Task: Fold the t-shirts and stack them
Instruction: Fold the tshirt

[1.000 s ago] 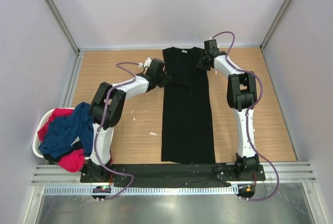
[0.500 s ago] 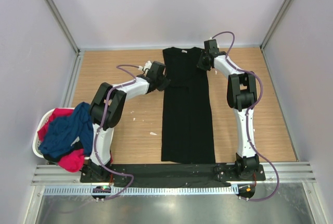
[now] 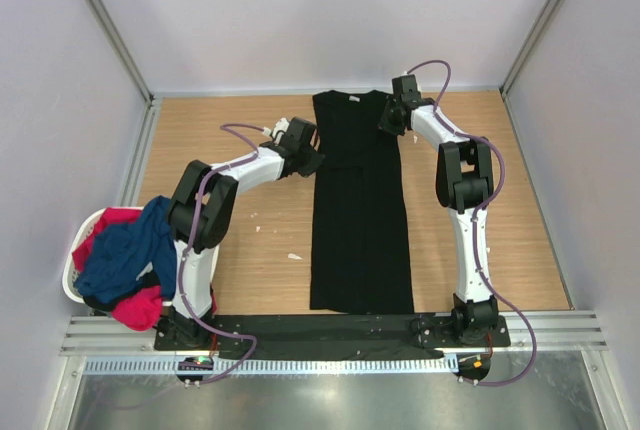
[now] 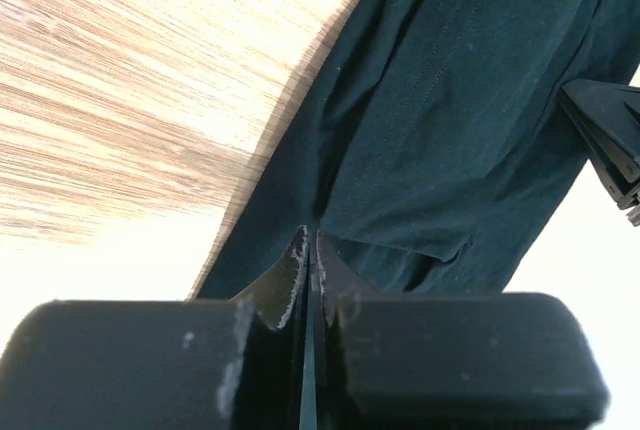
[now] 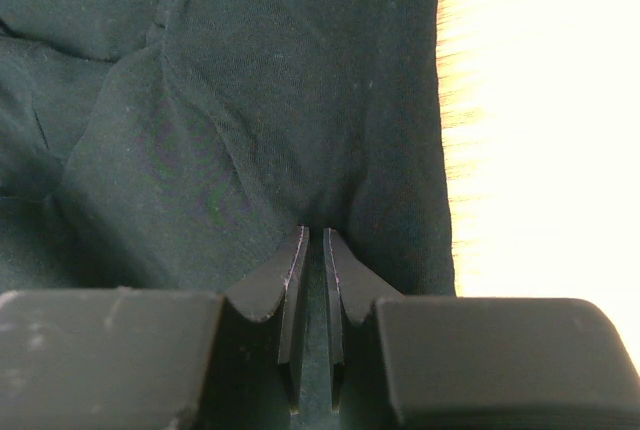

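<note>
We see a pale wooden worktop boxed in by plain lilac-grey walls at 9, 12 and 3 o'clock. A metal rail runs along the near edge at 6 o'clock.

The black t-shirt lies flat as a long narrow strip down the middle. Its collar points to 12 o'clock and its hem to 6 o'clock, close to the arm bases.

At 8 o'clock, by the worktop's left edge and just beside the left arm's base, stands the white laundry basket. In it the navy blue t-shirt is heaped over the red-pink t-shirt. A small white scrap lies on the wood left of the strip.

The left tool is at the strip's left edge, toward 11 o'clock. Its jaws are pressed together, empty, just above the black cloth. The right tool is at the right edge, toward 1 o'clock, jaws narrow with cloth nipped between them.

Bare wood lies open at 9 and 3 o'clock of the strip.
</note>
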